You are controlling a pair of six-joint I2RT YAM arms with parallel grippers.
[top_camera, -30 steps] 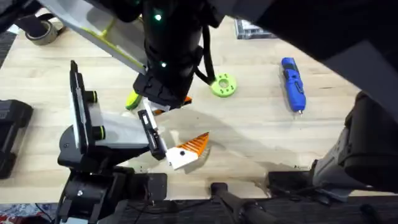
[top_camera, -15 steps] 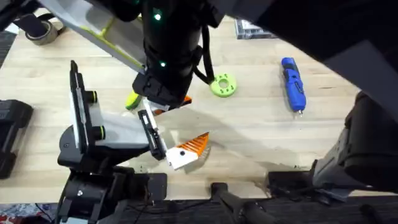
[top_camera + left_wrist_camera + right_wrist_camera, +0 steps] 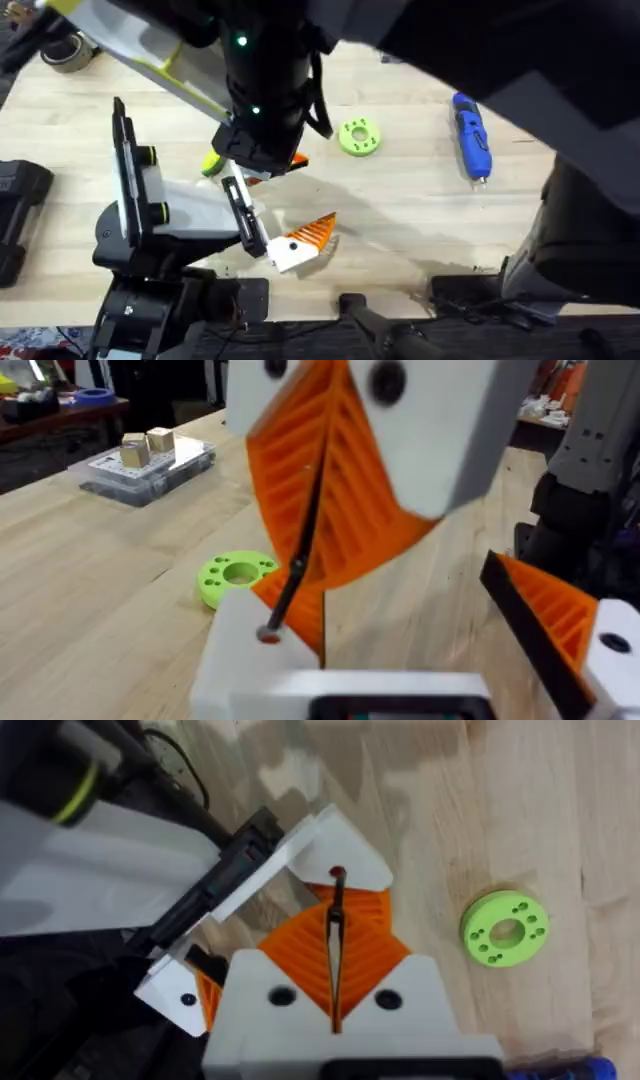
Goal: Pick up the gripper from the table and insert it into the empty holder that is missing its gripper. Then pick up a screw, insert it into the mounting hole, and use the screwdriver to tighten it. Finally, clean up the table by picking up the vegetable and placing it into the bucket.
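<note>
So far, we judge the first step done. The holder sits right beneath the right gripper, and the small gripper piece with its white block appears seated at the end of the holder's black arm, directly under the fingertips. Its twin sits just beyond, a little apart from the tool.

We are now in the screw step. The screwdriver lies flat on the table, well away from the tool and untouched, so tightening is still ahead of us. The vegetable clean-up also remains. A lime and orange shape peeks out from under the tool, but we cannot tell what it is. A green ring lies near the tool, off to one side.

The right gripper itself is clamped tight, its orange ribbed pads pressed together on the thin black screw. The screw's reddish end pokes out past the fingertips and meets the white block. We cannot tell whether it has entered the hole yet.
</note>
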